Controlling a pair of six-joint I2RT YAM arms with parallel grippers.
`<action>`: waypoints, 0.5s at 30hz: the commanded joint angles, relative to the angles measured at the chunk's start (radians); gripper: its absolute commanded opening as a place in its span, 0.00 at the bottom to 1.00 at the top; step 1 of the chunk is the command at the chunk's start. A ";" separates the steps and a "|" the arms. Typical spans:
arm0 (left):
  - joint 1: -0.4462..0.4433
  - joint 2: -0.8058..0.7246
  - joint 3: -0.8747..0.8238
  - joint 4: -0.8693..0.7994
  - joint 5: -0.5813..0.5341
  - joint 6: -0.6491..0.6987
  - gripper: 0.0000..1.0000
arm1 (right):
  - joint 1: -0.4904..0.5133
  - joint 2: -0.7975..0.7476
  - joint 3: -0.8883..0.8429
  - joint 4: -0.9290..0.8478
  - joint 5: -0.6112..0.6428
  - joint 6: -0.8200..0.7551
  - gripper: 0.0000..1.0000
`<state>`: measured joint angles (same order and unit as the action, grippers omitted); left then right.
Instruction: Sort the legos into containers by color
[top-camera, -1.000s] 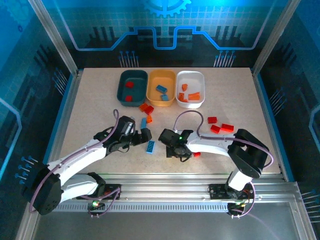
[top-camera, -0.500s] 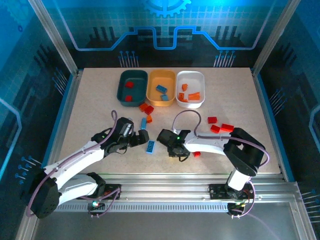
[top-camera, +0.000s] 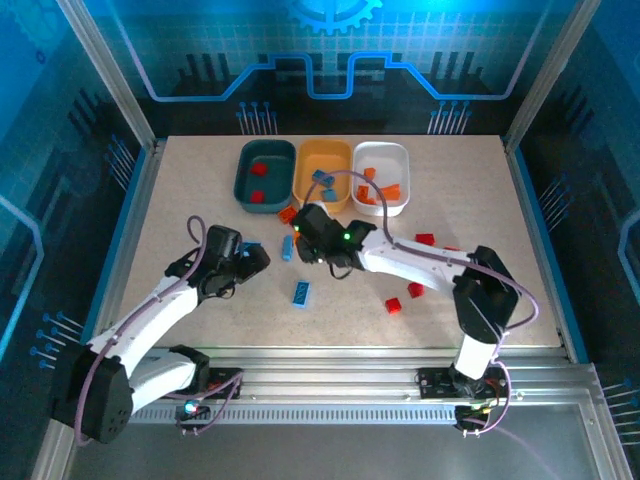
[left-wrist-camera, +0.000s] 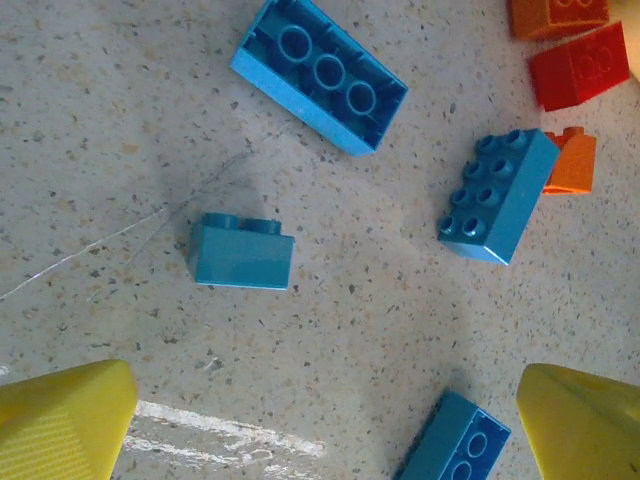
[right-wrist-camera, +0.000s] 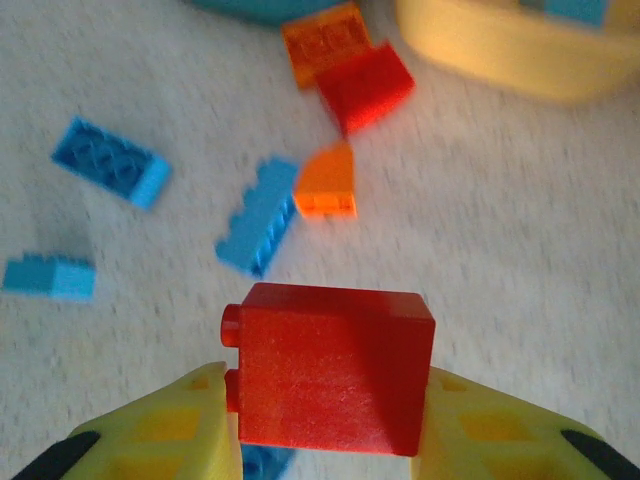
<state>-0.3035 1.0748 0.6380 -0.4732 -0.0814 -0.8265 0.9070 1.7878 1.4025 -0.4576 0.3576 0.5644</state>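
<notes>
My right gripper (right-wrist-camera: 330, 400) is shut on a red brick (right-wrist-camera: 330, 370), held above the table just in front of the yellow tray (right-wrist-camera: 520, 50); from above, this gripper (top-camera: 303, 228) is below the gap between the teal tray (top-camera: 262, 175) and the yellow tray (top-camera: 323, 175). The white tray (top-camera: 381, 178) holds orange bricks. My left gripper (left-wrist-camera: 320, 430) hangs open over the table, empty, with a small blue brick (left-wrist-camera: 242, 252) ahead of it. From above it (top-camera: 252, 257) sits left of the brick cluster.
Blue bricks (left-wrist-camera: 320, 75) (left-wrist-camera: 497, 195) (left-wrist-camera: 455, 445) lie near the left gripper, with red (left-wrist-camera: 580, 62) and orange (left-wrist-camera: 570, 160) ones beyond. Another blue brick (top-camera: 301, 292) lies mid-table; red bricks (top-camera: 393, 306) (top-camera: 425, 239) lie to the right.
The right arm swung from mid-table up and left toward the trays, carrying the red brick. The left gripper drew back to the left, away from the blue brick at mid-table.
</notes>
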 joint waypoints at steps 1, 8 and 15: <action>0.022 -0.006 -0.021 0.018 0.061 -0.025 0.99 | -0.056 0.102 0.091 0.088 -0.105 -0.182 0.36; 0.038 -0.027 -0.058 0.064 0.118 -0.005 0.99 | -0.135 0.310 0.349 0.155 -0.230 -0.288 0.36; 0.043 -0.051 -0.046 0.048 0.127 0.026 0.99 | -0.160 0.528 0.646 0.038 -0.239 -0.335 0.36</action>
<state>-0.2707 1.0443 0.5888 -0.4282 0.0181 -0.8295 0.7589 2.2574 1.9663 -0.3679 0.1478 0.2745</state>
